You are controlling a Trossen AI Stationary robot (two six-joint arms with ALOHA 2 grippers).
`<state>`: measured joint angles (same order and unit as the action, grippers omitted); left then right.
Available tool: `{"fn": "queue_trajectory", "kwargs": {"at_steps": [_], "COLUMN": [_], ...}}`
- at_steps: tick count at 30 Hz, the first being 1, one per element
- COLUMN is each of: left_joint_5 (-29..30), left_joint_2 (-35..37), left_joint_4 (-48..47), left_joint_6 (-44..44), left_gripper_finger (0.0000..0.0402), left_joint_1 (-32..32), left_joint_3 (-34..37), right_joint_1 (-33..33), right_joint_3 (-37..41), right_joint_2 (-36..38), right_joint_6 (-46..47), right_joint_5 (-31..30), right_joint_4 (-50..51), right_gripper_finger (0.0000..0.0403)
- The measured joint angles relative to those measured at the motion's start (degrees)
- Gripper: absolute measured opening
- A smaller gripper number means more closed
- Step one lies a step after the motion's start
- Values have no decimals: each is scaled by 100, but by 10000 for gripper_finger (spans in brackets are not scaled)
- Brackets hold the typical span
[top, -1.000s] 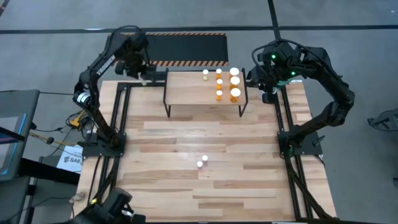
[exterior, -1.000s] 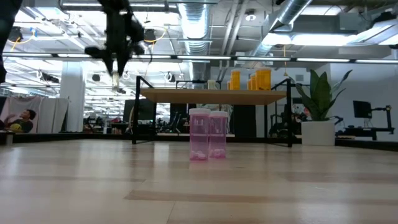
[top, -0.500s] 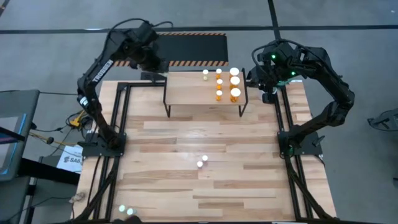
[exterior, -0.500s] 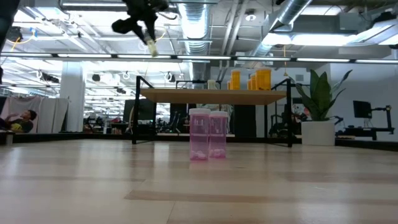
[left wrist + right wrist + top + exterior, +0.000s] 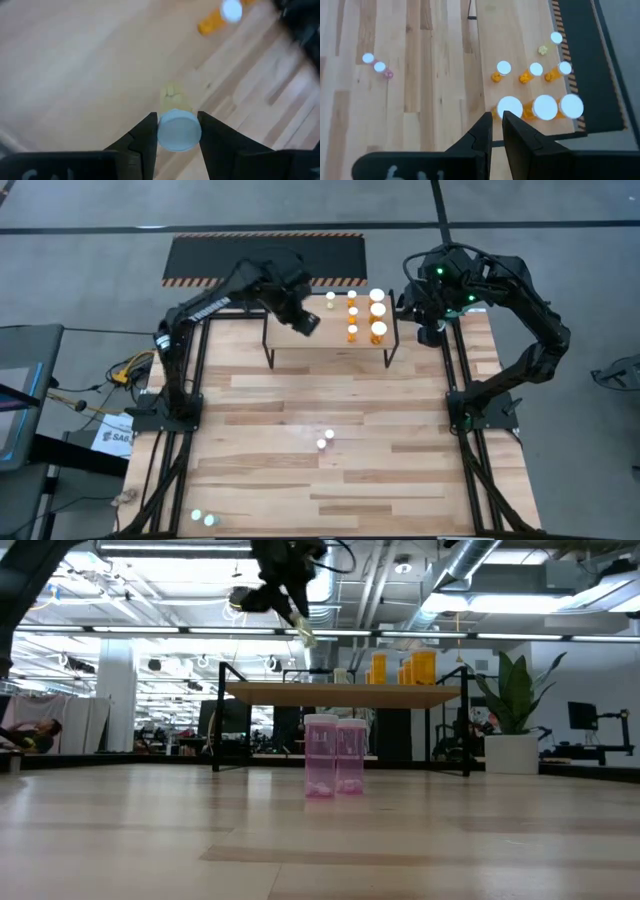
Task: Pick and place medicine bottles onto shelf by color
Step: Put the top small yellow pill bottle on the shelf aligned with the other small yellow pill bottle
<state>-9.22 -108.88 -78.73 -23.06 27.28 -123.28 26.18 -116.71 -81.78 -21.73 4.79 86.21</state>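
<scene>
Nearest the camera in the low view, two pink bottles (image 5: pixel 336 757) stand side by side on the table (image 5: pixel 350 480), well in front of the shelf (image 5: pixel 300 340) and untouched. Beyond them, the left gripper (image 5: pixel 306 322) hangs over the shelf's left half, its fingers clamped on a pale greenish-yellow bottle (image 5: pixel 176 127) with a white cap, seen end-on in the left wrist view. This looks like the carry step of a placement: the next move probably calls for lowering the bottle upright onto the shelf top beside the lone pale bottle (image 5: pixel 331 298), clear of the orange bottles (image 5: pixel 365 315) grouped at the shelf's right end. Farthest right, the right gripper (image 5: pixel 496 125) waits just past the shelf's right edge, fingers close together and holding nothing. No label or writing on the bottles can be read.
</scene>
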Motion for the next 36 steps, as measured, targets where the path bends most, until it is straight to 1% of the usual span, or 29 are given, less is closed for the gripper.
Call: {"fn": "queue_trajectory", "kwargs": {"at_steps": [4,9,14,18,20,26,29,36], "left_joint_5": [1,3,212,327,336,325,418,455], "left_joint_2": [-309,-579,-575,-558,-557,-557,-557,-557], "left_joint_4": [27,-68,-171,-567,-761,-929,-1133,-1131], "left_joint_6": [354,677,852,978,1022,1048,1103,1059], "left_gripper_finger": [111,111,111,111,111,111,111,111], "left_joint_1": [-79,-54,5,169,233,288,296,316], "left_joint_3": [2,2,2,2,2,2,2,2], "right_joint_1": [-78,-184,-187,-185,-185,-185,-185,-185], "right_joint_3": [0,0,0,0,0,0,0,0], "right_joint_2": [0,0,0,0,0,0,0,0], "right_joint_6": [329,516,675,690,689,688,683,639], "right_joint_5": [-1,1,21,46,47,71,113,117], "right_joint_4": [-82,-308,-505,-519,-534,-574,-581,-579], "right_gripper_finger": [65,65,65,65,65,65,65,65]}}
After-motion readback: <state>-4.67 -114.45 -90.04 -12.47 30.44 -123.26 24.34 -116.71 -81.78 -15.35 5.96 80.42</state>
